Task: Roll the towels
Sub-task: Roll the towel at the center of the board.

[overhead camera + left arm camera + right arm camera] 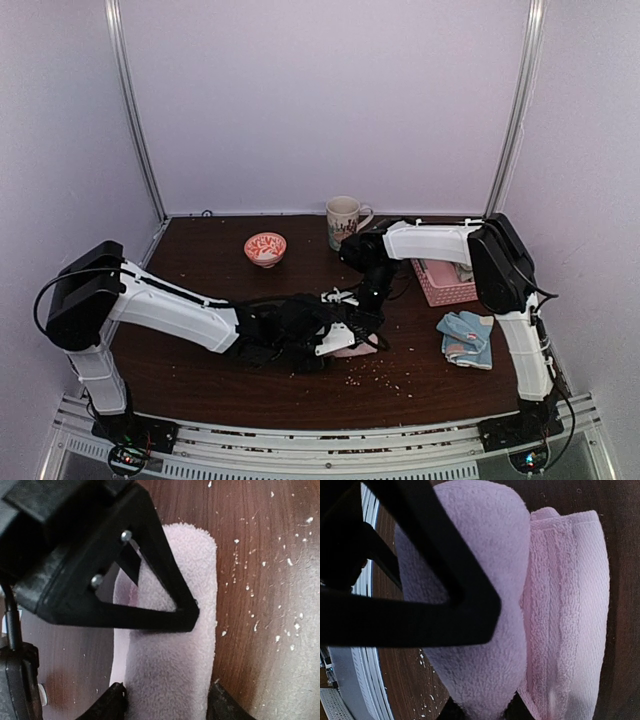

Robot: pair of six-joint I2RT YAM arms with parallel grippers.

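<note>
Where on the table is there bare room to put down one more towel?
Far left, between left arm and bowl; front strip between pink towel and blue towel, with crumbs. Crowded: centre, where right arm meets left, and by mug and basket.

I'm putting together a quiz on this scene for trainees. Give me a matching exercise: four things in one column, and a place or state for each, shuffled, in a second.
Things:
1. pink towel
2. blue towel
3. mug
4. basket

Places or states:
A. lying loose, front right
B. right side, just behind the blue towel
C. being rolled up, in the centre
D. upright at the back

Pairs: 1-C, 2-A, 3-D, 4-B
</note>
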